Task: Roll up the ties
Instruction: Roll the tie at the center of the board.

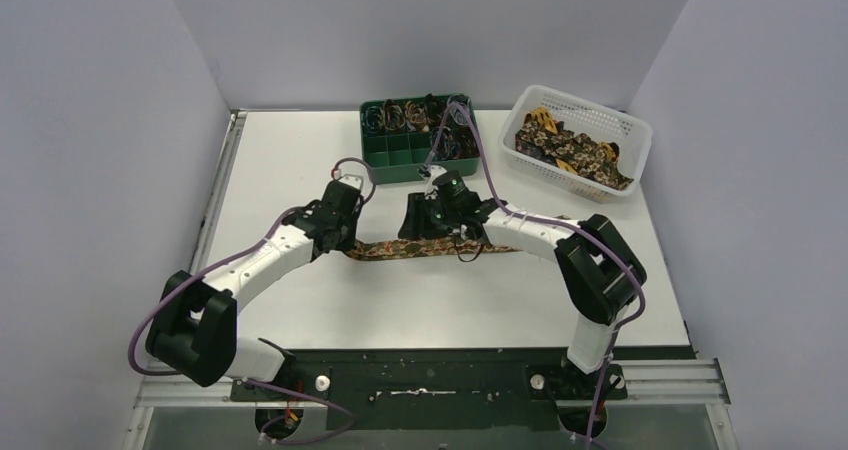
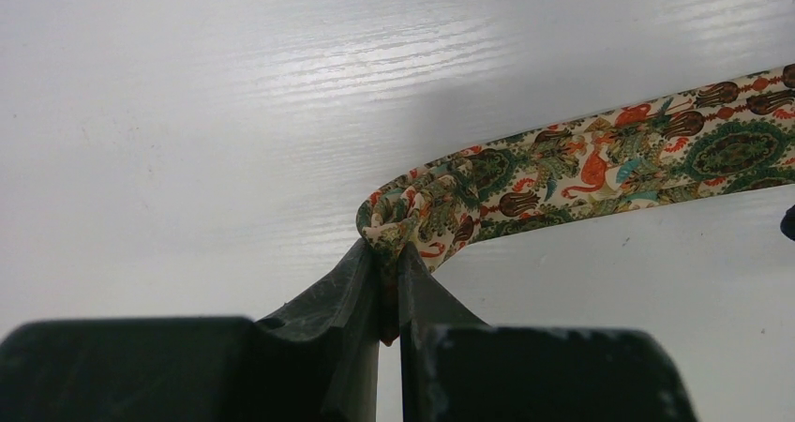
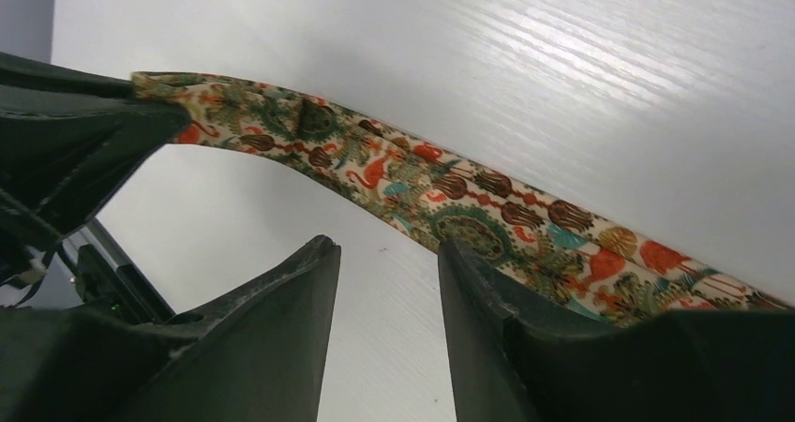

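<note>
**Surface layout.** One tie lay as a flat strip across the middle of the white surface, running from 9 o'clock to 3 o'clock between the two arms. Its print showed cream, orange, green and brown.

**Left claw.** The left claw was pressed together on the 9 o'clock end of the tie. The fabric was bunched and folded where the fingers pinched it. From the pinch, the strip rose slightly off the surface and arched away toward 3 o'clock.

**Right claw.** The right claw was spread, with a clear gap between its fingers. It was positioned over the strip, just beside the left claw on the 3 o'clock side. The tie passed behind the tip of one finger. Contact between that finger and the fabric cannot be determined from the wrist view.

**Other items.** A green tray with compartments stood at 12 o'clock, near the far edge. Its far compartments held dark coiled items, too small to identify. A white mesh basket stood at 2 o'clock, well apart from the strip. It contained a loose pile of printed ties.
</note>
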### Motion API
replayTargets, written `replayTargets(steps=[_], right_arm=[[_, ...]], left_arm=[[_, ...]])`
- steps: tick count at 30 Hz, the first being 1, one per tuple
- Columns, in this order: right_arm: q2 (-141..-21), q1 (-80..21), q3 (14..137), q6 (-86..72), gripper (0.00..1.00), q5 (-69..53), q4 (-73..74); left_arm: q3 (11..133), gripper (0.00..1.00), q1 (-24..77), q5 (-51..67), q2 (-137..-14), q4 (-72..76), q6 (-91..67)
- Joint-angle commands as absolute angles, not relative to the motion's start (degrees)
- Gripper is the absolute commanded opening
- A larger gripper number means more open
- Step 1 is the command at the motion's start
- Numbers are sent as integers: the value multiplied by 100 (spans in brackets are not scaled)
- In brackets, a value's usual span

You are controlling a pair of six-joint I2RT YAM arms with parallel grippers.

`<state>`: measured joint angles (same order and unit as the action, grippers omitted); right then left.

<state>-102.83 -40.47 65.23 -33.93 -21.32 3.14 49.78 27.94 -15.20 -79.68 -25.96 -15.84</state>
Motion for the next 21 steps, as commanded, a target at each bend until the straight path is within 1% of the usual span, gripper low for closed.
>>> replayTargets(steps=[1,12,21], right_arm=[[-9795,-3936,6267,-3608,45,-1609,83],[-8813,-3175,5395,-3925,48,-1529,-303],[-8608,-2892,5159,-3872,49,-1778,-298]], left_arm=[[5455,0,3103,-2173,-8074,-2755,-1598],[6051,0,3925,-3452,-8790,-3264,-1621],[6264,0,4051,-3252,-9027,-3401,-1414]])
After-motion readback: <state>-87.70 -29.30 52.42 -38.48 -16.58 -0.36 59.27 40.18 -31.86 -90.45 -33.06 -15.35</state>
